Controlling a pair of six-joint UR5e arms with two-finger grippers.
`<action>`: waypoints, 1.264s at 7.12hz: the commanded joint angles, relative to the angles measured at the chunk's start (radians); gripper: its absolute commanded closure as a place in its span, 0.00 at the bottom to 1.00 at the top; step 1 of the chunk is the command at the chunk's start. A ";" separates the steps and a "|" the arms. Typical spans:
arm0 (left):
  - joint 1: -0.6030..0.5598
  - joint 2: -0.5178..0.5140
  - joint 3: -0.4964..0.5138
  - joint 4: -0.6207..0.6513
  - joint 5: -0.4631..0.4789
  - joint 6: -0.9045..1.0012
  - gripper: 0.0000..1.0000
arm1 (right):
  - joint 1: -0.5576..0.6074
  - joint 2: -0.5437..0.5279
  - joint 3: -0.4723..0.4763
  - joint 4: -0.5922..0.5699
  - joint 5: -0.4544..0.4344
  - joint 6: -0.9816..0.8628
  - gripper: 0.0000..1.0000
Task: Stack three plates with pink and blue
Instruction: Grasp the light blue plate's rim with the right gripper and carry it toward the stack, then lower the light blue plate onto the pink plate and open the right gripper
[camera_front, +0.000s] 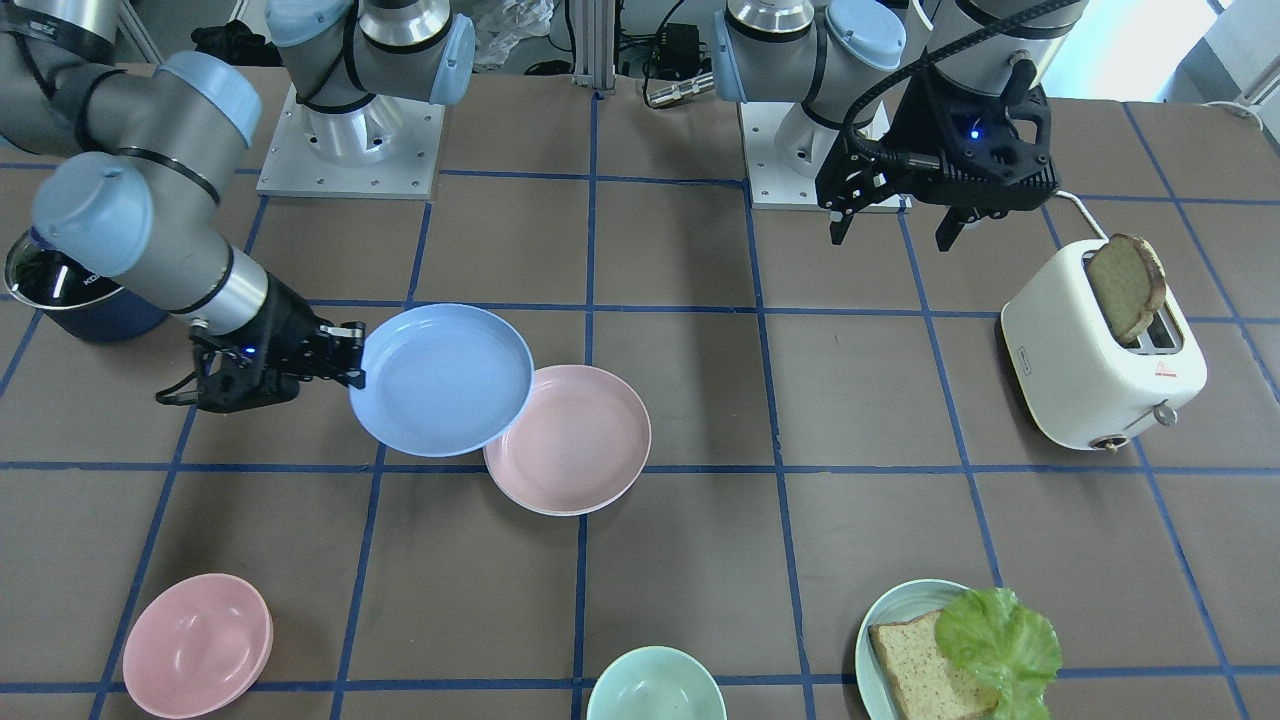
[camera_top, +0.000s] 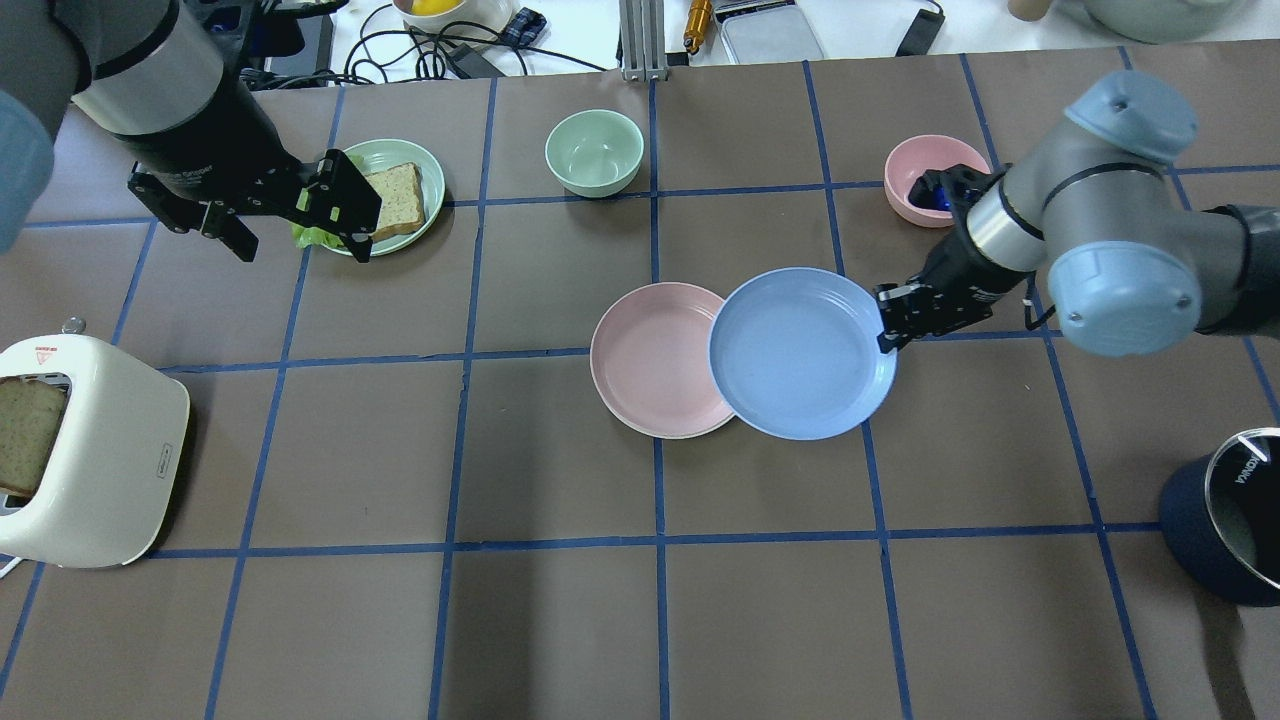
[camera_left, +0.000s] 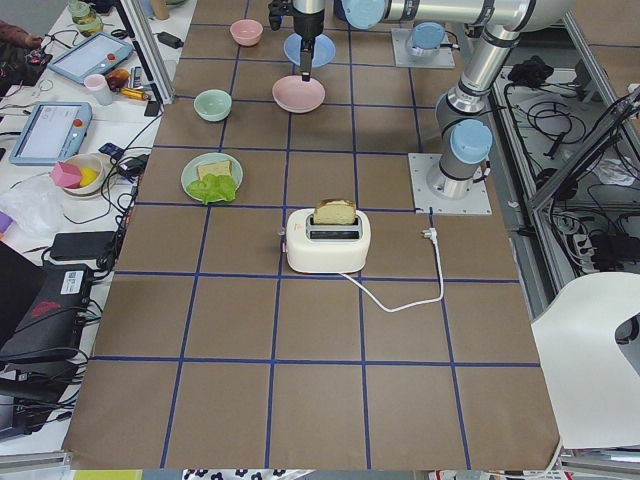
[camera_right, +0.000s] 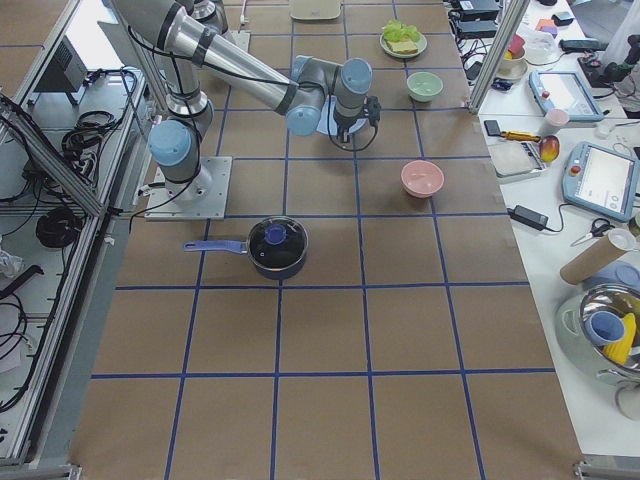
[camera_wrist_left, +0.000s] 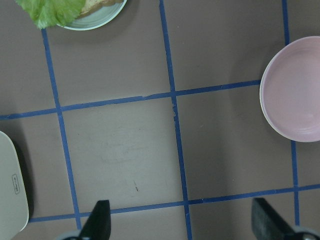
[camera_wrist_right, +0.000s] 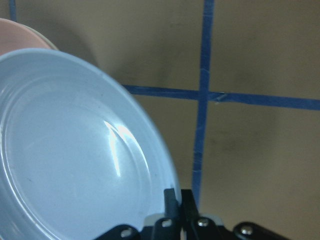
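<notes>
Clamping blue plate (camera_wrist_right: 75, 150) by its rim in right pincer (camera_wrist_right: 178, 197), holding it over the edge of pink plate (camera_front: 580, 445) beyond the fingertips, likely for stacking; hanging left pincer (camera_front: 893, 235) parted, empty, well apart

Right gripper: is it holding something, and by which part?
The right gripper is shut on the light blue plate, pinching its rim on the side away from the pink plate. The left gripper is open, holding nothing.

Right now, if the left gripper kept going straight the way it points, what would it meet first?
The left gripper would likely meet bare table by a blue tape line; nothing shows between.
</notes>
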 joint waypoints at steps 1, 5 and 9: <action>0.002 0.008 0.007 -0.001 0.010 -0.009 0.00 | 0.212 0.112 -0.056 -0.116 -0.009 0.216 1.00; -0.001 0.013 0.006 0.005 0.010 -0.007 0.00 | 0.227 0.169 -0.105 -0.108 -0.038 0.198 1.00; -0.001 0.008 0.007 0.008 0.007 -0.007 0.00 | 0.218 0.146 -0.208 0.003 -0.127 0.209 0.00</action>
